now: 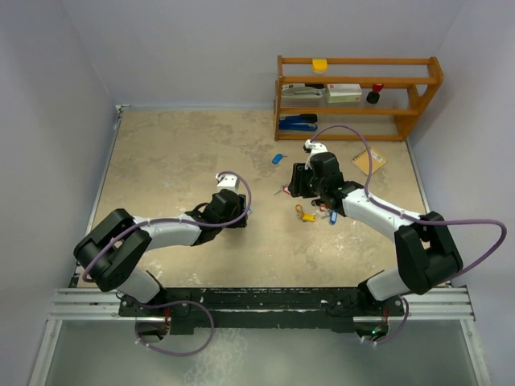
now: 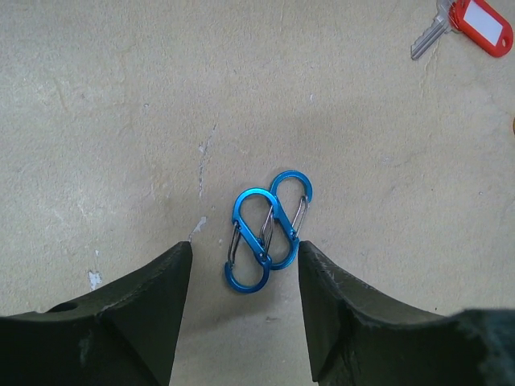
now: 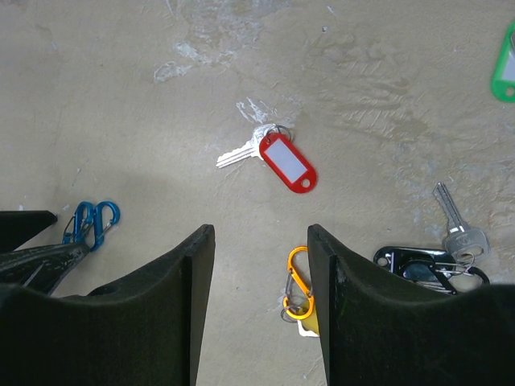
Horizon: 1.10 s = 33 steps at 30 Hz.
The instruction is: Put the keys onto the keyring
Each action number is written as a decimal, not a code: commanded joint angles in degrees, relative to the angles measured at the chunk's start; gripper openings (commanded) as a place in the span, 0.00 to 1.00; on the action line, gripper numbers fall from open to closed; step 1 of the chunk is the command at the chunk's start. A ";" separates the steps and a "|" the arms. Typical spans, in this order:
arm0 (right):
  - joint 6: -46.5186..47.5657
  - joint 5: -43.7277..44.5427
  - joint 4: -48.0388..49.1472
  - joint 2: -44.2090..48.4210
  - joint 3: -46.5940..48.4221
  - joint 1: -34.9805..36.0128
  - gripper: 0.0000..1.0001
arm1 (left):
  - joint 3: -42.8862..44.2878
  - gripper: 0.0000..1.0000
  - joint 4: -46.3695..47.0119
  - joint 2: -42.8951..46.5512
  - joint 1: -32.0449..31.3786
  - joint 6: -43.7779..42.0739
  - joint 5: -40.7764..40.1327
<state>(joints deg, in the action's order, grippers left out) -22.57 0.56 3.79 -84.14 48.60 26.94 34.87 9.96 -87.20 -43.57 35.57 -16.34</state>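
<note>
Two claws hang low over the desk (image 1: 177, 161), and neither holds anything. The left claw (image 2: 245, 256) has its fingers apart on either side of a pair of blue figure-eight clips (image 2: 267, 229), which lie flat and look untouched. The right claw (image 3: 261, 237) is spread as well, with bare desk between its fingers. The red-tagged key (image 3: 280, 161) lies loose just ahead of it.

By my reckoning the job has barely begun. That key is on a small ring with only its red tag, and a green tag (image 3: 505, 71) sits apart at the edge of the right wrist view. A silver key (image 3: 457, 229) lies against a black clip (image 3: 422, 264), but whether it is hooked on I cannot tell. Picking up a clip and threading the keys all seem to lie ahead.

The right wrist view shows the orange clip (image 3: 298, 277) beside the claw's right finger, and the green tag. The left wrist view gives the blue clips plainly, one overlapping the other. From above I see what neither wrist shows: a blue-tagged key (image 1: 277, 158) lying off towards the wooden shelf (image 1: 358, 96), well apart from the rest.
</note>
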 commanded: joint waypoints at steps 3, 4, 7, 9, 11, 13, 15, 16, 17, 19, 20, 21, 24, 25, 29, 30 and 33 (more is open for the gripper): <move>-0.20 -0.42 1.83 2.40 -0.38 -0.04 0.53 | -0.12 0.52 3.13 -1.16 -0.08 0.65 -0.65; -0.20 -0.45 1.82 2.40 -0.35 -0.07 0.53 | -0.07 0.51 3.20 -1.29 -0.04 0.65 -0.58; -0.28 -0.47 1.88 2.40 -0.54 -0.04 0.53 | 0.02 0.49 3.32 -1.56 -0.02 0.80 -0.49; -0.41 -0.55 1.92 2.44 -0.52 -0.04 0.53 | -0.06 0.48 3.32 -1.55 -0.09 0.66 -0.47; -0.46 -0.56 1.92 2.55 -0.52 -0.04 0.53 | 0.06 0.47 3.28 -1.64 -0.07 0.68 -0.45; -0.53 -0.51 1.97 2.58 -0.61 -0.04 0.53 | 0.01 0.45 3.16 -1.71 -0.08 0.66 -0.45; -0.53 -0.53 1.96 2.58 -0.61 -0.05 0.53 | 0.10 0.43 3.06 -1.93 -0.07 0.51 -0.47; -0.55 -0.55 1.94 2.58 -0.63 -0.04 0.53 | 0.13 0.42 3.05 -2.12 -0.07 0.47 -0.47; -0.55 -0.49 2.00 2.58 -0.68 -0.04 0.53 | 0.12 0.41 3.10 -2.20 -0.11 0.35 -0.40; -0.55 -0.56 2.01 2.51 -0.61 -0.05 0.53 | 0.10 0.41 3.05 -2.42 -0.02 0.22 -0.52; -0.61 -0.56 2.01 2.49 -0.70 -0.05 0.53 | 0.13 0.40 3.05 -2.59 -0.09 0.14 -0.72; -0.62 -0.56 2.09 2.49 -0.74 -0.06 0.53 | 0.11 0.40 3.05 -2.65 -0.04 0.05 -0.80; -0.64 -0.51 2.03 2.49 -0.74 -0.04 0.53 | 0.24 0.39 3.06 -3.07 -0.02 -0.23 -1.15; -0.58 -0.47 2.01 2.57 -0.77 -0.04 0.53 | 0.37 0.37 2.80 -3.41 -0.16 -0.48 -1.32; -0.60 -0.34 2.01 2.58 -0.87 -0.04 0.53 | 0.37 0.36 2.40 -3.57 -0.24 -0.67 -1.74; -0.63 -0.31 2.01 2.66 -0.92 -0.07 0.53 | 0.42 0.35 2.26 -3.57 -0.35 -0.76 -1.83; -0.64 -0.29 2.01 2.75 -0.87 -0.05 0.54 | 0.37 0.34 1.92 -3.50 -0.45 -0.77 -2.10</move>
<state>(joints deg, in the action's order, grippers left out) -22.85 0.47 3.86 -83.88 48.25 26.94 34.92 13.72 -89.58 -43.66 35.33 -17.91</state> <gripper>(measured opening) 0.533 0.348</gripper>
